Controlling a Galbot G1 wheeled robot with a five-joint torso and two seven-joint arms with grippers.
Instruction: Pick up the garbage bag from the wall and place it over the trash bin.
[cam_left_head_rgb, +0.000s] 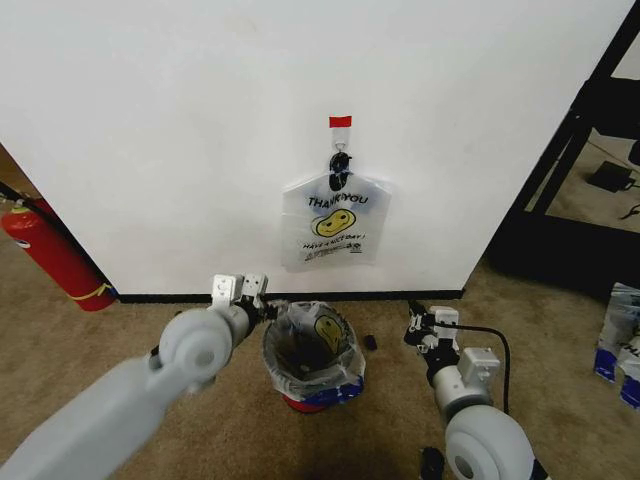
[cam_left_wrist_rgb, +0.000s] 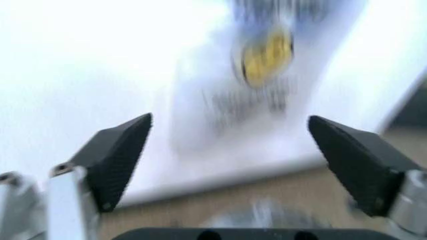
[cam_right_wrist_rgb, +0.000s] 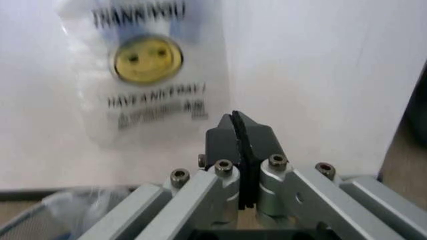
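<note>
The left gripper (cam_left_wrist_rgb: 230, 160) has its jaws spread wide and empty beside the lined trash bin (cam_left_head_rgb: 312, 352), the right gripper's (cam_right_wrist_rgb: 241, 131) jaws are pressed together holding nothing, and ahead of both the garbage bag (cam_left_head_rgb: 335, 220) hangs on the wall (cam_left_head_rgb: 180, 130).

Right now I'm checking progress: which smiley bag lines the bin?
The smiley bag with blue patches, inside the trash bin; the other bag hangs on the wall hook.
</note>
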